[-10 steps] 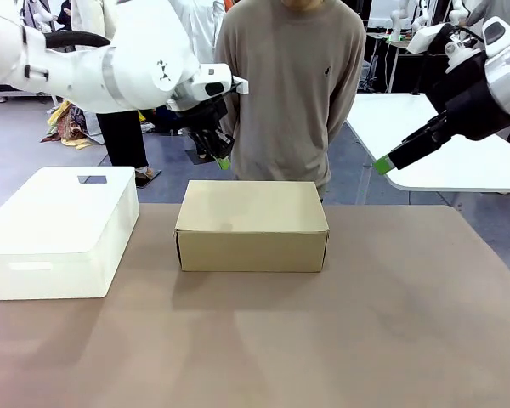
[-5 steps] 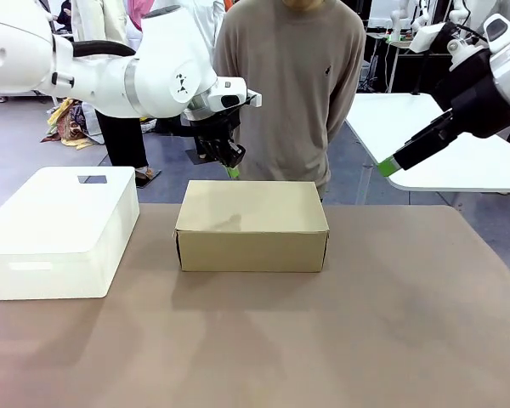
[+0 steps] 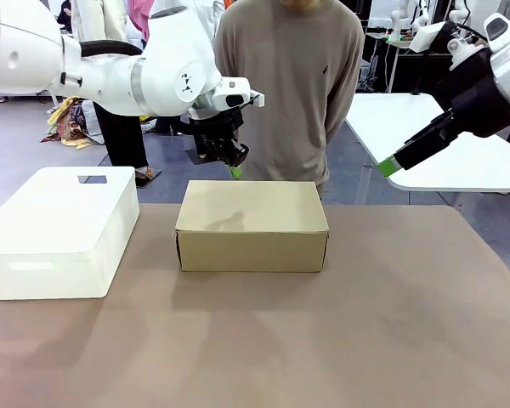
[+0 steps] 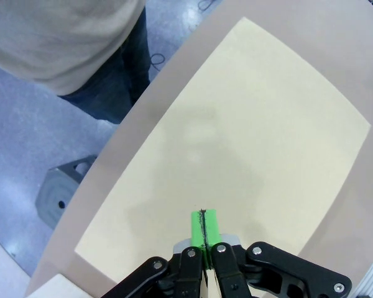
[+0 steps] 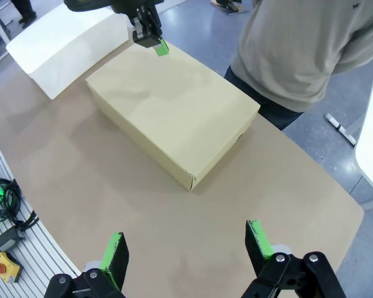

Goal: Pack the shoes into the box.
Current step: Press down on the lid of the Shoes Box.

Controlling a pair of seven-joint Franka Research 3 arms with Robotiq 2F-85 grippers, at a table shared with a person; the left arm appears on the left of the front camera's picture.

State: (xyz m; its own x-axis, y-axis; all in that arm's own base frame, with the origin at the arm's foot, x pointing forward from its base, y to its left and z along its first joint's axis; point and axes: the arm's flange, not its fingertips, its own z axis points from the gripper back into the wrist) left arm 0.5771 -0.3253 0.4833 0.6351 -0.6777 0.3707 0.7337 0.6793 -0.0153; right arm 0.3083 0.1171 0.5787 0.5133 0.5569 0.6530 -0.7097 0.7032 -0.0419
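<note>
the front view looks down at a slant across the table from the robot's side, toward the person at the far edge, from mid distance. the left wrist view looks straight down past the left gripper, close above the box lid. the right wrist view looks down from higher and farther back, past the right gripper. all three share the box, the table and the person's torso.

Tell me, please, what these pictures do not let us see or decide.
- Inside of the box: hidden by its shut lid in all views.
- Person's hands: behind the back, front view.
- Right gripper: palm cut off by the bottom edge, right wrist view.
- Left gripper: pads pressed together, empty.
</note>
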